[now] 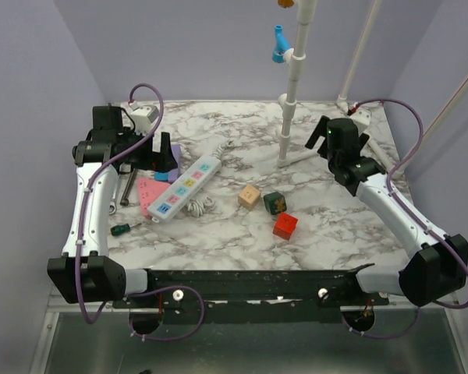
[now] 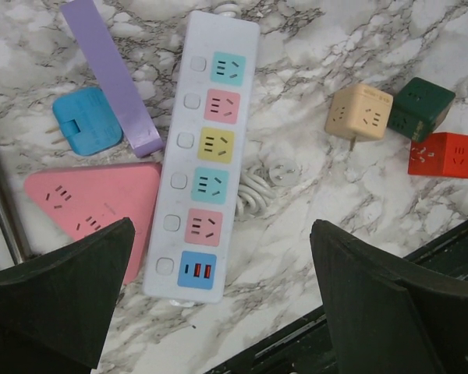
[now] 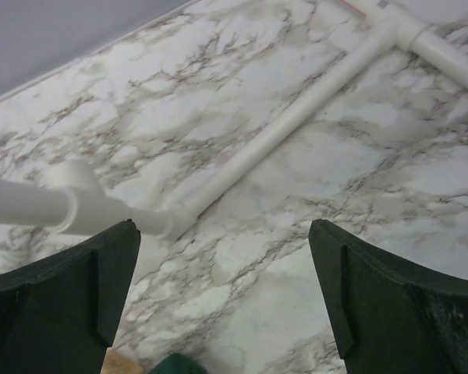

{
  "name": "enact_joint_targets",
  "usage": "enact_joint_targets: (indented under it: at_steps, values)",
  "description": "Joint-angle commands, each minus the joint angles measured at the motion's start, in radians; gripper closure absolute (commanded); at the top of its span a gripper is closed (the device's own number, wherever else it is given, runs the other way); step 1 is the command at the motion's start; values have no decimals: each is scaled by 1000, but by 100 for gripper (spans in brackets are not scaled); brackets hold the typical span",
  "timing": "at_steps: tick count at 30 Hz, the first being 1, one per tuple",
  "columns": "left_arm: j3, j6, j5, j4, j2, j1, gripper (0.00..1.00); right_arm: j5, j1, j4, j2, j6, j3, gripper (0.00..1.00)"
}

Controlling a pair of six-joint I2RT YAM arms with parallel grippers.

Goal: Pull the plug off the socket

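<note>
The socket (image 1: 186, 185) (image 2: 207, 148) is a long white power strip with coloured outlets, lying flat at the table's left. Every outlet that shows is empty. A white plug (image 2: 283, 171) on a coiled white cord (image 1: 196, 206) lies on the marble against the strip's side. My left gripper (image 1: 162, 154) (image 2: 222, 226) hangs open above the strip's USB end without touching it. My right gripper (image 1: 342, 148) (image 3: 222, 226) is open at the back right, over bare marble, with nothing between its fingers.
A pink triangular strip (image 2: 93, 202), a blue adapter (image 2: 86, 121) and a purple bar (image 2: 113, 74) lie left of the socket. Beige (image 1: 249, 196), green (image 1: 274, 202) and red (image 1: 285, 226) cube adapters sit mid-table. A white pipe frame (image 1: 292, 101) (image 3: 281, 128) stands at the back. A screwdriver (image 1: 125, 228) lies front left.
</note>
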Motion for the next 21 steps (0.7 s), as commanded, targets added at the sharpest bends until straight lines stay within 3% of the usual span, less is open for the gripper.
enact_joint_targets:
  at_steps: [1,4,7,15,18,21]
  values:
    - [-54,-86,68,73,-13,3,1,128,-52,192,25,-120,-95,0]
    - [-118,-116,51,169,-30,2,1,159,-76,396,28,-191,-213,0]
    - [-198,-172,-62,327,-44,1,1,128,-89,661,23,-277,-361,0]
    - [-423,-248,-377,736,-27,1,1,234,-101,1051,99,-376,-622,0]
    - [-508,-246,-429,875,-32,2,1,221,-114,1231,105,-400,-725,0]
    - [-601,-239,-453,1018,-50,1,1,248,-126,1272,127,-372,-760,0]
